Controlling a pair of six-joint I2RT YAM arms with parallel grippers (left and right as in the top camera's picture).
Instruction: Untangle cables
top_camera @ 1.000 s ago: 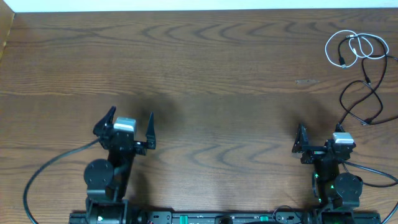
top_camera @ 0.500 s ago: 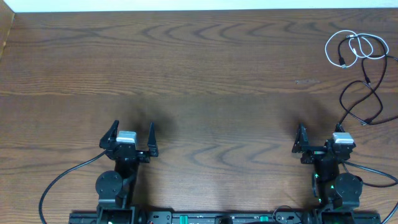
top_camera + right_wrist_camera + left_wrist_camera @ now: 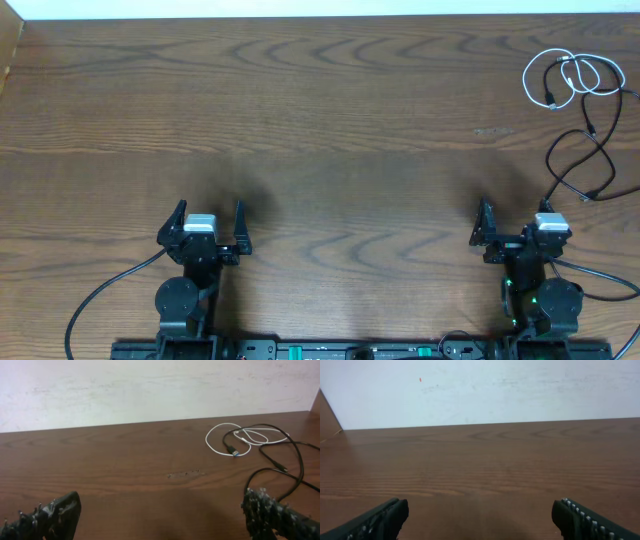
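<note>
The cables lie at the table's far right. A thin white cable [image 3: 533,76] loops there, with a thin black cable [image 3: 603,78] looped through it and another black cable [image 3: 578,160] trailing toward the front. In the right wrist view the white cable [image 3: 216,432] and black cables [image 3: 295,457] sit ahead to the right. My left gripper [image 3: 208,222] is open and empty at the front left; no cable shows between its fingers [image 3: 480,517]. My right gripper [image 3: 514,226] is open and empty at the front right, with a black cable showing just past its right finger.
A wooden table [image 3: 320,120] with a white wall behind it [image 3: 480,390]. A small scuff mark [image 3: 492,131] lies on the wood to the right of the middle. Thick black arm cables run from both bases at the front edge.
My left arm has drawn back toward the front edge and straightened, its gripper still open. The right arm and the cables have not moved.
</note>
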